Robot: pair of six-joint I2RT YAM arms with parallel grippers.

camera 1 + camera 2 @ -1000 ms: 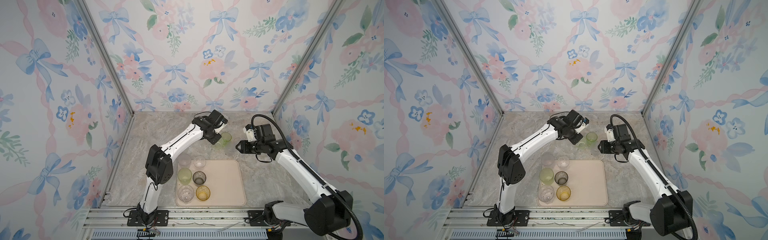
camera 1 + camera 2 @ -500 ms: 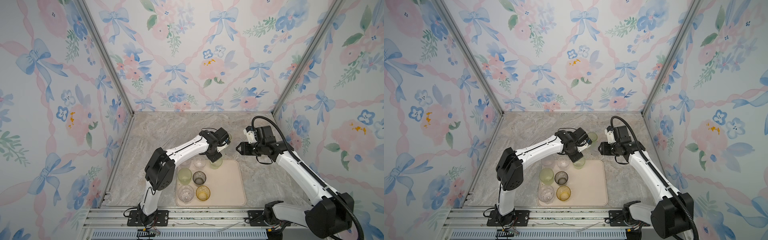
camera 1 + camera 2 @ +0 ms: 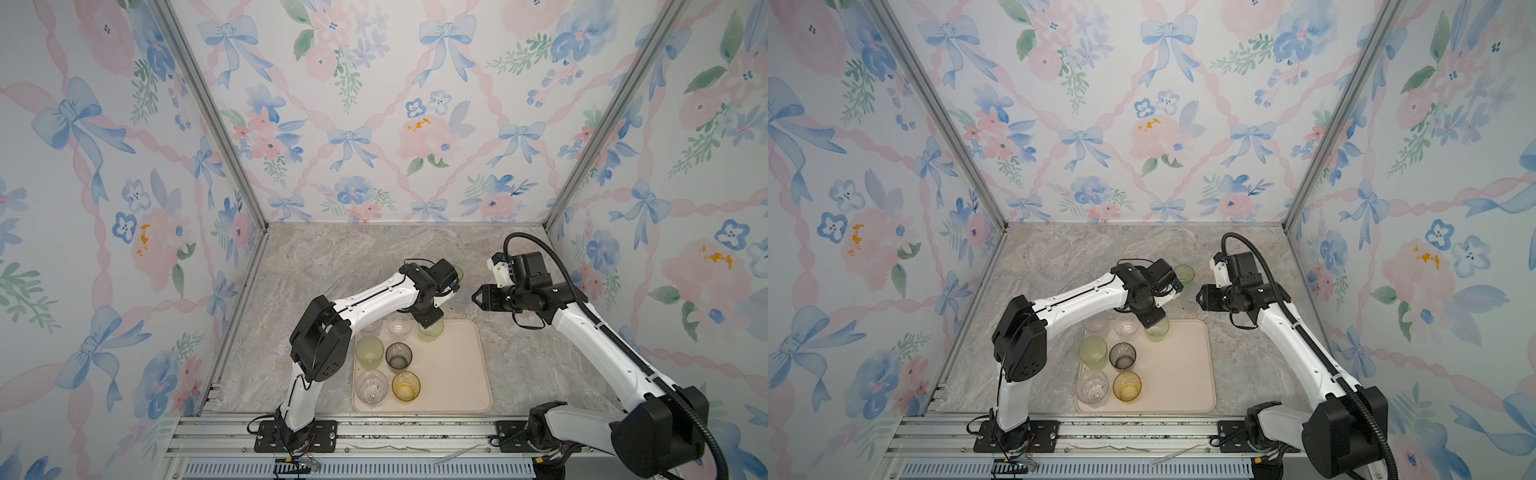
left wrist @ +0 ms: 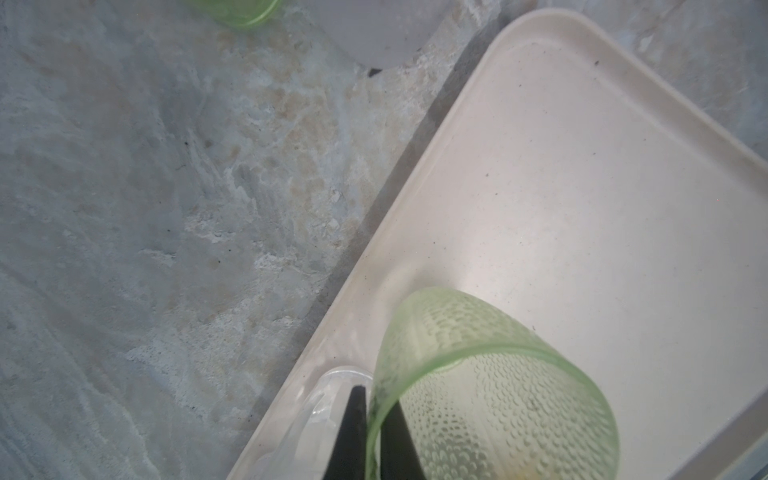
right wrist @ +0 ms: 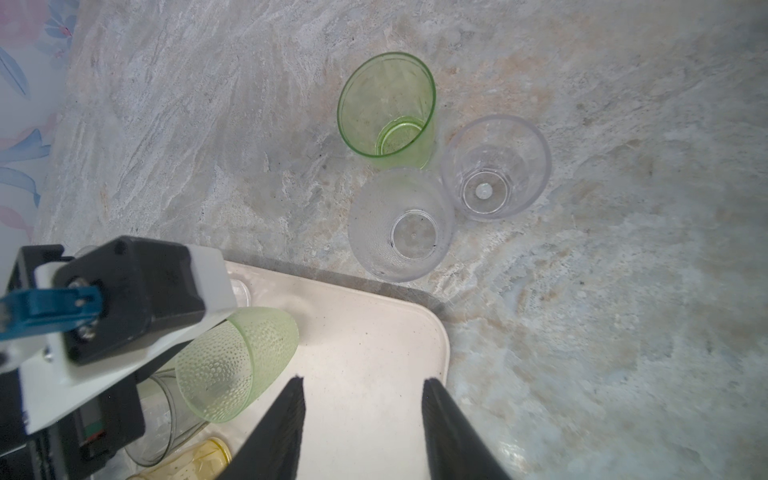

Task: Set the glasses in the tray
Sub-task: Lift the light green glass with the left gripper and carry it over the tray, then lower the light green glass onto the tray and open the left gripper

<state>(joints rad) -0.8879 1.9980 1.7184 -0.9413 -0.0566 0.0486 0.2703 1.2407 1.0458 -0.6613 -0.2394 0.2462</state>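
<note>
1. Left gripper [image 3: 428, 321]: pinches the rim wall of a pale green dimpled glass [image 3: 432, 331], one finger [image 4: 353, 419] outside, the other inside; holds it tilted over the far edge of the tray [image 3: 453, 374]. Red-and-green marking [image 5: 94, 428] on the arm body, too blurred to read.
2. Tray, left half: carries a frosted green glass [image 3: 369, 351], a clear glass [image 3: 371, 388], a smoky grey glass [image 3: 399, 355] and an amber glass [image 3: 406, 386], all upright; also two clear tumblers [image 3: 400, 326] at the far edge, one partly under the arm.
3. Marble table [image 3: 332, 266] beyond the tray: bears a smooth green glass [image 5: 386, 108], a dimpled clear glass [image 5: 401, 226] and a smooth clear glass [image 5: 494, 166], close together.
4. Right gripper [image 3: 474, 296]: hovers with jaws apart, nothing between them, above the table near the tray's far right corner.
</note>
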